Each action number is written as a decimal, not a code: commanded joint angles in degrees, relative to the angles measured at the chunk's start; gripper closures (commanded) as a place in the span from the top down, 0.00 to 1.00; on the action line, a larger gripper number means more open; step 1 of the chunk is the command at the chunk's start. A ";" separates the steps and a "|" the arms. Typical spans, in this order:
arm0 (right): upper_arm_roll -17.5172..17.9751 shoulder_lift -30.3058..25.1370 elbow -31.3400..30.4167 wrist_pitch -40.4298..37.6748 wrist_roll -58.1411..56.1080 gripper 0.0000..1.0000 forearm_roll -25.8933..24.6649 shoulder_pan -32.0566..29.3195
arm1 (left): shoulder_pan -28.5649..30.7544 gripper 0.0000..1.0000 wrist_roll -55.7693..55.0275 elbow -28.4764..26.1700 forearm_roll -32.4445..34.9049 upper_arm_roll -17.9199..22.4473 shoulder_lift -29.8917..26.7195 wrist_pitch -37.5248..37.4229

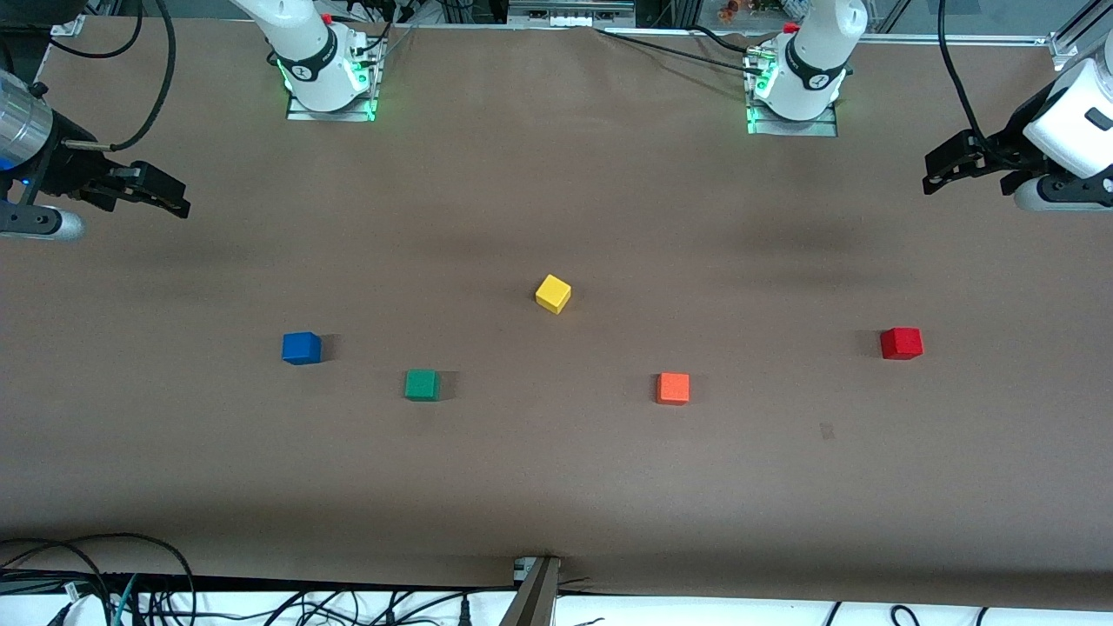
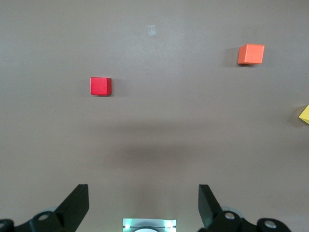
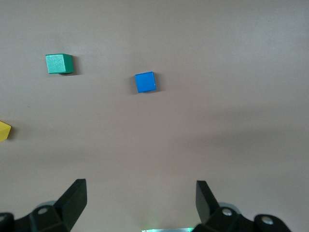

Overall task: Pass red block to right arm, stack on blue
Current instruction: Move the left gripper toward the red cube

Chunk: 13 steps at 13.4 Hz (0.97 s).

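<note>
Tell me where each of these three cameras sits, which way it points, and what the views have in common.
Front view: high across the table, facing both arm bases; shows the left gripper and right gripper held up over the table's ends, plus five cubes.
Left wrist view: on the left arm's wrist, looking down past its open fingers at the red block, orange cube and a yellow cube's edge.
Right wrist view: on the right wrist, looking down past open fingers at the blue cube and green cube.
Shared: both wrist views catch the yellow cube.

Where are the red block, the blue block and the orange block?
red block [image 1: 901, 342], front view, middle of its top face.
blue block [image 1: 301, 348], front view, middle of its top face.
orange block [image 1: 673, 388], front view, middle of its top face.
</note>
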 commanded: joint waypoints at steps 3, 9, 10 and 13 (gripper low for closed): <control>-0.04 -0.99 -0.61 0.26 -0.43 1.00 0.41 -0.28 | 3.65 1.00 0.84 4.34 1.18 -0.07 9.51 1.52; 0.04 -0.90 -0.61 0.52 -0.43 1.00 0.59 -0.28 | 6.55 1.00 1.02 8.15 4.60 -0.07 21.21 9.41; 0.04 -0.90 -0.61 0.52 -0.43 1.00 0.59 -0.28 | 6.64 1.00 1.45 8.05 4.70 -0.07 23.06 11.35; 0.04 -0.90 -0.61 0.52 -0.43 1.00 0.67 -0.28 | 7.52 1.00 1.89 7.35 4.70 -0.07 27.89 16.63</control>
